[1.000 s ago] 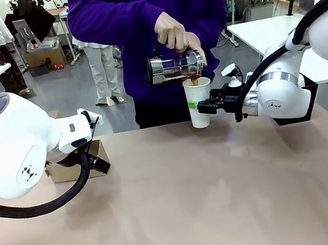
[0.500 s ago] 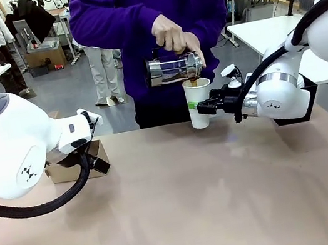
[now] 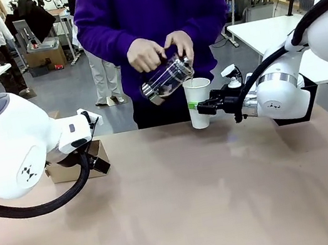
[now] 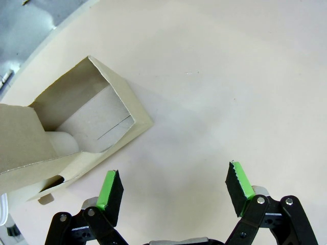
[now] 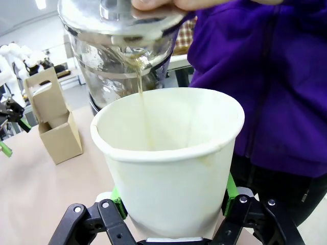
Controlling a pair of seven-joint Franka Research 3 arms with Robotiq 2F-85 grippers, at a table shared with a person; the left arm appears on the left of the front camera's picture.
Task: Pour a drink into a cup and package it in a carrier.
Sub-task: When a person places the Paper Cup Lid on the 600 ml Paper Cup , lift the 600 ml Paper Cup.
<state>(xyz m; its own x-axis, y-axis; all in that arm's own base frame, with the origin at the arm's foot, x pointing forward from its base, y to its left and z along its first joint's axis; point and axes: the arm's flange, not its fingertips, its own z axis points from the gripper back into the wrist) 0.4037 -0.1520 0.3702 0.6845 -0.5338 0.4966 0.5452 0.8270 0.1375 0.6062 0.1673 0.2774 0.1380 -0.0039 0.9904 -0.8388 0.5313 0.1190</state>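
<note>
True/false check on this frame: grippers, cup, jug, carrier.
1. The right gripper is shut on the tall white paper cup. True.
2. The cup has a lid on. False: its top is open, and a thin stream of drink runs into it.
3. The left gripper holds the brown cardboard carrier. False: its fingers stand open over the table, beside the carrier.
4. The person's hands hold the clear glass press jug tilted over the cup. True.

White open cup (image 3: 200, 105) upright, thin drink (image 5: 139, 81) trickling in, cardboard carrier (image 5: 59, 135) well apart
</note>
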